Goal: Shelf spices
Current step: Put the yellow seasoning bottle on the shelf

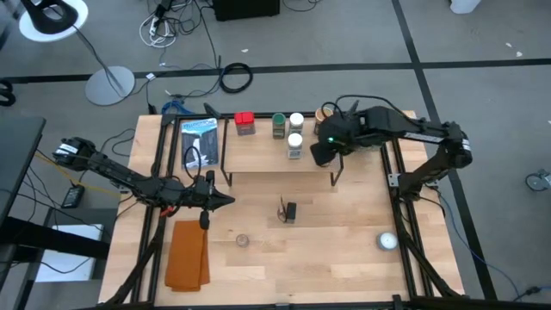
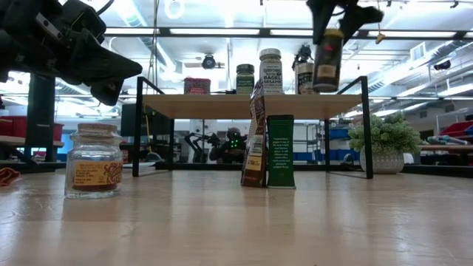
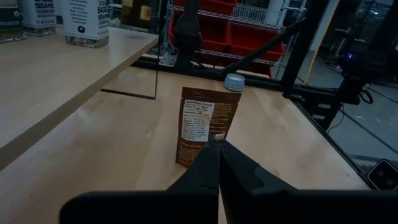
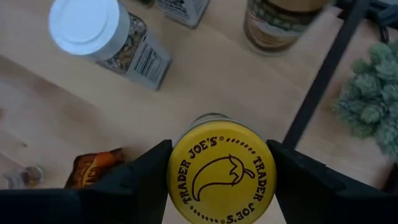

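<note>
Right gripper (image 4: 219, 177) clamped, left gripper (image 3: 214, 163) closed

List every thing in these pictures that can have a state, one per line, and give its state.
right gripper: shut on yellow-lidded jar, held above shelf
left gripper: shut, empty
brown pouch: upright on table
tan-lidded jar: upright, lidded
white-lidded jar: upright on shelf

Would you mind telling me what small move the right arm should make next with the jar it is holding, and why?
Probably lower it straight down and release. The right tool is shut on the yellow-lidded jar, which the low view shows hanging just above the shelf, near the right end of the row of jars already standing there. The left tool waits, shut, near the brown pouch.
</note>
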